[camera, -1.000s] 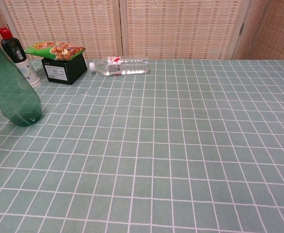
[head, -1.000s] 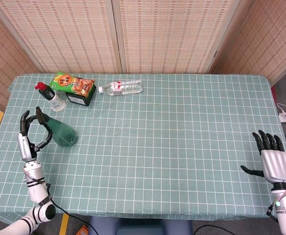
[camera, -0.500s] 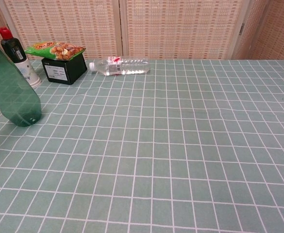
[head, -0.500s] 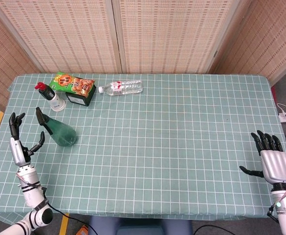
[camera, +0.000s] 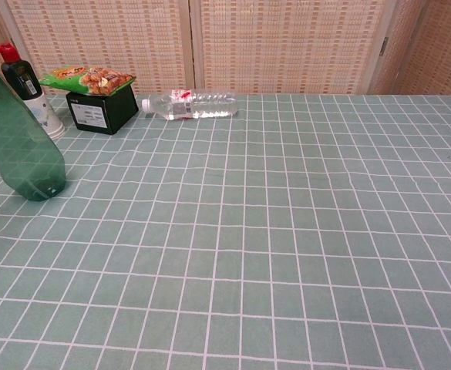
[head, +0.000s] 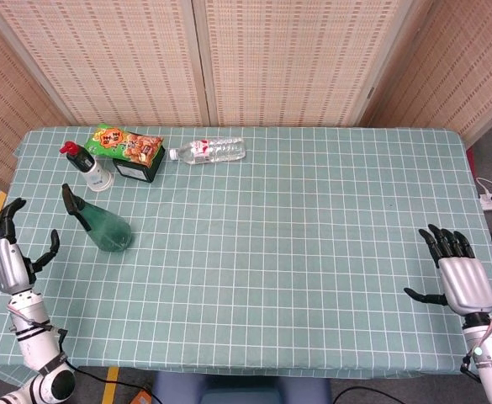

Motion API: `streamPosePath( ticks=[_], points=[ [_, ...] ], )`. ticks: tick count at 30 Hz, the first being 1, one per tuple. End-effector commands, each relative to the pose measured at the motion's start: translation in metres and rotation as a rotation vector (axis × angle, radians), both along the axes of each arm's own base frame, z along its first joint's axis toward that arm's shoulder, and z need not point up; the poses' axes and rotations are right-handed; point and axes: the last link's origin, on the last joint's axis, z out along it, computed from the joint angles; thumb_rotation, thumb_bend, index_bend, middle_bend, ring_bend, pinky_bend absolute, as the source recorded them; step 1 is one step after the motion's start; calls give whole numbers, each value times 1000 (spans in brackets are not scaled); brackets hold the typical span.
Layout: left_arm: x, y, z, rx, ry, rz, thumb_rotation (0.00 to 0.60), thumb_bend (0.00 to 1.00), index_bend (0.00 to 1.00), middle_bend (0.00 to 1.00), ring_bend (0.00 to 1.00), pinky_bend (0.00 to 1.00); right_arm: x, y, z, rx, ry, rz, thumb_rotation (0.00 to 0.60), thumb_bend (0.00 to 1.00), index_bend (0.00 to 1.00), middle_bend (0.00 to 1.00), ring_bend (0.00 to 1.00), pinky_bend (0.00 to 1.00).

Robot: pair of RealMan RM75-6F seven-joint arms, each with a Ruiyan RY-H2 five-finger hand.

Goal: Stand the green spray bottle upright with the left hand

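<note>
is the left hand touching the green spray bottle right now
Apart. The head view shows bare tablecloth between the left hand, open near the table's left edge, and the green spray bottle standing upright.

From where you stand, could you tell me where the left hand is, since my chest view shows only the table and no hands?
Observer: In the head view the left hand is at the table's left edge, apart from the green spray bottle, holding nothing with its fingers apart.

Operator: Thank you. Is the right hand anywhere near the bottles?

Observer: No, the right hand is at the far right edge of the table, open and touching nothing.

Operator: And does the green bottle have its nozzle on? My view cuts the top off.

Observer: Yes, a dark spray head sits on top, toward the red-capped bottle behind it.
</note>
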Motion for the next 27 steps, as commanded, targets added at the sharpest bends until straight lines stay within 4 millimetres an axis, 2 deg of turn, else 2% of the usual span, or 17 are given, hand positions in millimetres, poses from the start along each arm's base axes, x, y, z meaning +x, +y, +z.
streamPosePath(
  ticks=[1, 3, 4, 7, 9, 11, 14, 17, 24, 27],
  points=[
    [7, -24, 43, -252, 624, 182, 600, 326, 284, 255, 160, 84, 1, 1, 0, 1, -7, 3, 600, 0, 0, 0, 0, 0],
    [-1, -43, 56, -315, 810, 208, 600, 325, 308, 257, 173, 68, 1, 3, 1, -3, -10, 7, 600, 0, 0, 0, 0, 0],
    [-7, -50, 60, -338, 841, 220, 600, 326, 316, 245, 171, 70, 1, 3, 1, -4, -10, 8, 600, 0, 0, 0, 0, 0],
    [-22, -61, 63, -391, 784, 219, 600, 325, 332, 238, 167, 77, 1, 3, 0, 0, -9, 6, 600, 0, 0, 0, 0, 0],
    [-32, -65, 57, -416, 714, 165, 600, 324, 333, 256, 170, 82, 2, 2, -1, 1, -2, 11, 600, 0, 0, 0, 0, 0],
    [-37, -68, 53, -460, 716, 131, 600, 315, 324, 278, 173, 76, 3, 1, -3, -2, 7, 18, 600, 0, 0, 0, 0, 0],
    [-39, -69, 53, -474, 779, 98, 600, 280, 305, 295, 175, 57, 3, 2, -5, -5, 23, 21, 600, 0, 0, 0, 0, 0],
    [-43, -71, 46, -554, 760, 130, 600, 237, 261, 285, 175, 47, 3, 2, -4, -13, 14, 11, 600, 0, 0, 0, 0, 0],
    [-31, -68, 41, -564, 674, 50, 600, 229, 245, 267, 175, 54, 0, 4, -1, -26, 9, 3, 600, 0, 0, 0, 0, 0],
    [-31, -70, 41, -567, 662, 24, 600, 231, 245, 266, 175, 73, -1, 3, -1, -25, 12, 1, 600, 0, 0, 0, 0, 0]
  ],
)
